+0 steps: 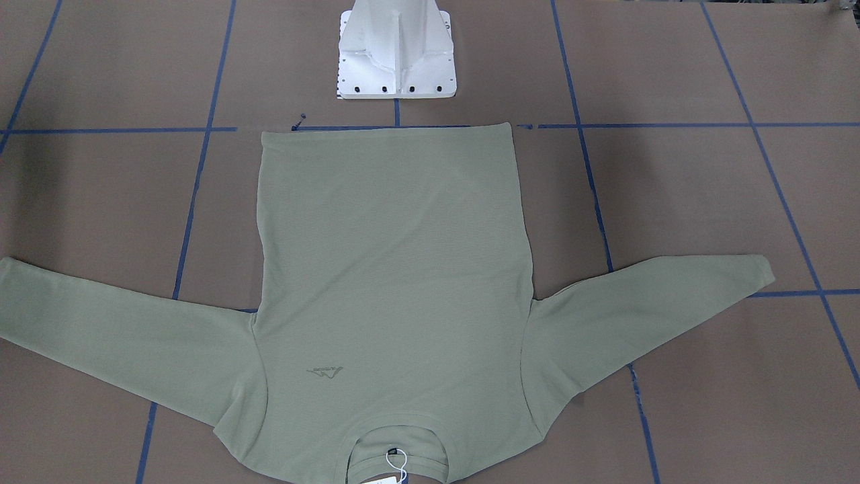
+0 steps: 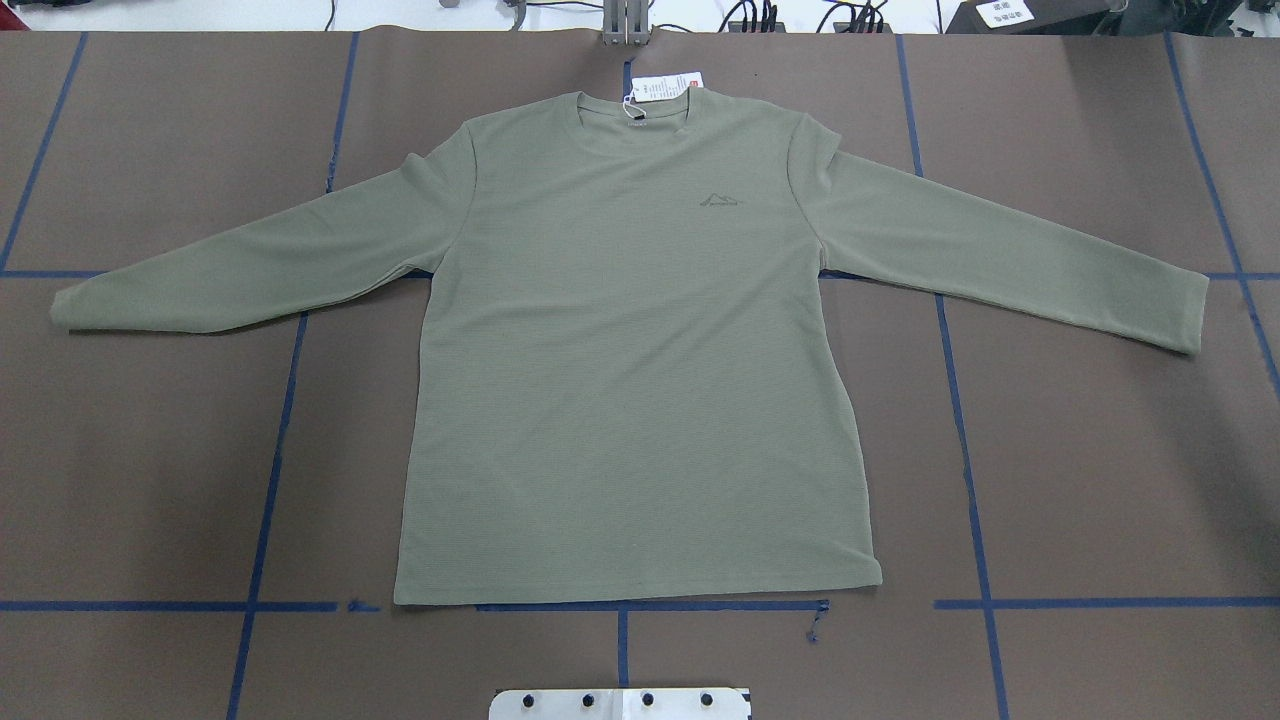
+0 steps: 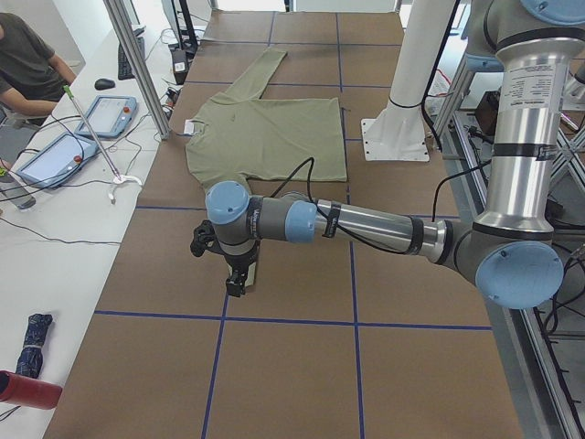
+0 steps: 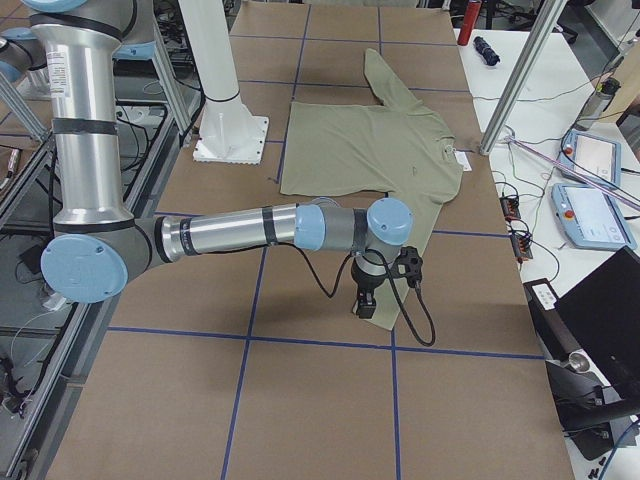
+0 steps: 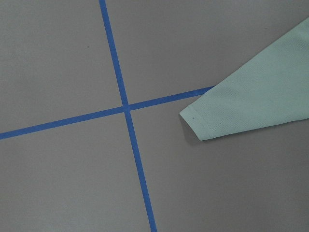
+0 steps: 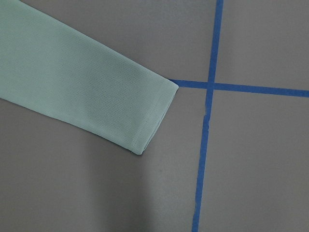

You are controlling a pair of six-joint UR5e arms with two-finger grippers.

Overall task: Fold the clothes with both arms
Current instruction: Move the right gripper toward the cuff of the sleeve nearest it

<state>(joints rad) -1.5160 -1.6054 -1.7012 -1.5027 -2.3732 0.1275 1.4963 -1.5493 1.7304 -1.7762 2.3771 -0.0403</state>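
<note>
The sage-green long-sleeved shirt [image 2: 630,360] lies flat and face up on the brown table, sleeves spread, neckline and white hang tag [image 2: 665,88] on the far side from the robot. It also shows in the front view [image 1: 390,269]. My left gripper [image 3: 236,279] hangs over the table near the left sleeve end; the left wrist view shows that cuff [image 5: 207,123] lying flat. My right gripper [image 4: 366,300] hangs near the right sleeve end; its wrist view shows the cuff [image 6: 154,116]. Neither gripper's fingers show clearly, so I cannot tell whether they are open or shut.
The white pedestal base [image 1: 396,54] stands just behind the shirt's hem. Blue tape lines [image 2: 960,400] grid the table. A side bench with tablets [image 3: 55,155] and an operator [image 3: 27,55] runs along the far edge. The same bench with tablets [image 4: 590,190] shows in the right view.
</note>
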